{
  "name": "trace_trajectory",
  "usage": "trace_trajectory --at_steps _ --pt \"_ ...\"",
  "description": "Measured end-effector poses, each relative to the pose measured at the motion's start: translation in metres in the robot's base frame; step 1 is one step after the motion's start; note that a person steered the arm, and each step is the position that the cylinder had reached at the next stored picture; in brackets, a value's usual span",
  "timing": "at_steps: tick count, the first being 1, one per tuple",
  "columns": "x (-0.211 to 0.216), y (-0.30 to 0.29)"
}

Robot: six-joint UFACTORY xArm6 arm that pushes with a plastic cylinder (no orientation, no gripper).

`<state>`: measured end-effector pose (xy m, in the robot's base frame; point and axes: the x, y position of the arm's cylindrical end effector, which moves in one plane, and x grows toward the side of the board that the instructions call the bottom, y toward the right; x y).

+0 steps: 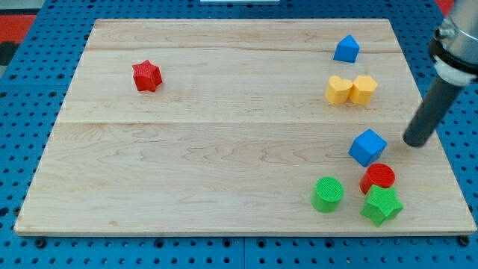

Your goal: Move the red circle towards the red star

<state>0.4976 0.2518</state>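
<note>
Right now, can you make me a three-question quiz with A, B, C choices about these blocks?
1. Where is the red star? A the view's upper left; B lower right; C centre.
2. How many yellow blocks? A one; B two; C four.
3. The red circle is: A alone; B touching the green star; C under my tip.

Answers: 1 A, it sits far left near the top. 2 B, a yellow pair side by side. 3 B, their edges meet; my tip is up and right, beside the blue cube.
</note>
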Motion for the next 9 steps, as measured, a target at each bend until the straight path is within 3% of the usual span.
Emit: trace_trajectory --at_steps 1,2,4,5,6,7,9 --pt "0.035 -0.026" --pt "0.056 -0.003" --pt "0.040 -0.042" --pt "0.042 0.024" --pt "0.098 0.070" --pt "0.118 0.046" --pt "0.030 -0.116"
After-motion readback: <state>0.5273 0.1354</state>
